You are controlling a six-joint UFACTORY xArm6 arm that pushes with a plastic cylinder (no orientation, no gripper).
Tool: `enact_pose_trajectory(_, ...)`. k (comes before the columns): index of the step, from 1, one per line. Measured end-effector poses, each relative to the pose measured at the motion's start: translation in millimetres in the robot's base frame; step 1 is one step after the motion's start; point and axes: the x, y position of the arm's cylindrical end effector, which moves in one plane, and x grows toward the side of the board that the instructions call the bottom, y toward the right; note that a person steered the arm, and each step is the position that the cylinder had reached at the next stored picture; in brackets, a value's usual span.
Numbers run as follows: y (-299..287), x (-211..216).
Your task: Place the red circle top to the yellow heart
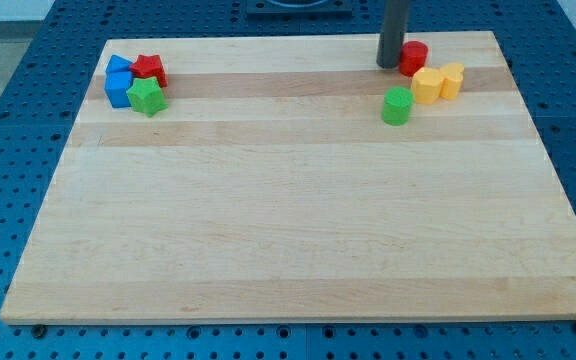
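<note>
The red circle [414,57] is a short red cylinder near the view's top right of the wooden board [288,220]. Just below and right of it lie two yellow blocks touching each other: one [428,85] on the left and one [452,79] on the right; I cannot tell which is the heart. My tip [389,64] is the lower end of the dark rod, touching or almost touching the red circle's left side.
A green cylinder-like block [397,105] sits below and left of the yellow pair. At the view's top left is a cluster: two blue blocks [119,80], a red star-like block [149,68] and a green star-like block [147,97].
</note>
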Motion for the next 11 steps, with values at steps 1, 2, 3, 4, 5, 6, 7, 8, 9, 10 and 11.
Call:
enact_pose_trajectory(1, 39.0, 0.1)
enact_pose_trajectory(2, 43.2, 0.1)
enact_pose_trajectory(3, 42.4, 0.1)
enact_pose_trajectory(4, 28.1, -26.9)
enact_pose_trajectory(5, 44.6, -65.3)
enact_pose_trajectory(6, 83.5, -63.5)
enact_pose_trajectory(7, 87.4, -63.2)
enact_pose_trajectory(8, 87.5, -59.1)
enact_pose_trajectory(9, 87.4, -21.0)
enact_pose_trajectory(10, 87.4, -18.9)
enact_pose_trajectory(11, 87.4, -18.9)
